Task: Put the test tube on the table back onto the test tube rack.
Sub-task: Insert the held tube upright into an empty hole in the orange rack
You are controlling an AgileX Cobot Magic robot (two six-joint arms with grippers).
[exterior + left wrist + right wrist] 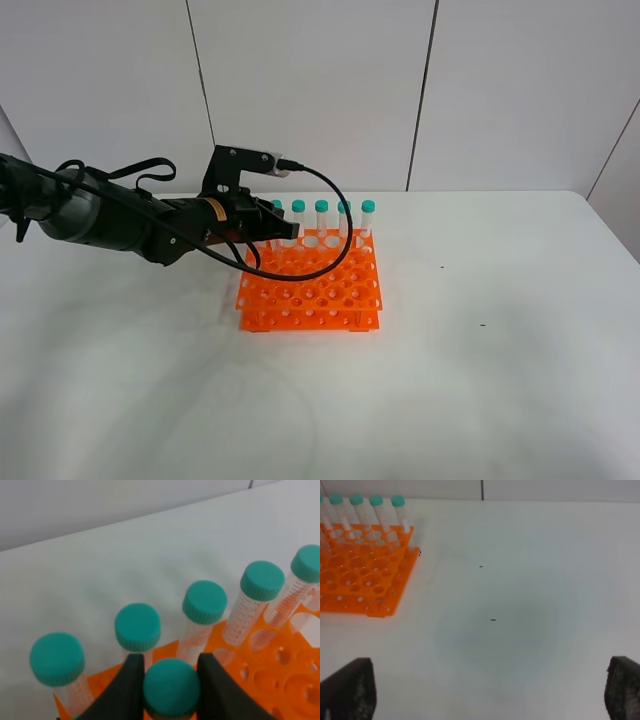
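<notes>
My left gripper [170, 662] is shut on the teal cap of the test tube [171, 692] and holds it upright over the orange test tube rack [282, 667], just in front of the rack's back row. I cannot tell whether its tip is in a hole. In the exterior high view the left gripper [278, 230] sits over the rack's [310, 290] back left part and hides the held tube. My right gripper [487, 680] is open and empty above the white table [520, 605], away from the rack [360, 575].
Several identical teal-capped tubes [321, 215] stand in the rack's back row, also seen in the left wrist view [204, 605] and the right wrist view [376, 505]. A black cable [340, 215] loops from the left wrist over the rack. White wall panels stand behind the table [480, 380].
</notes>
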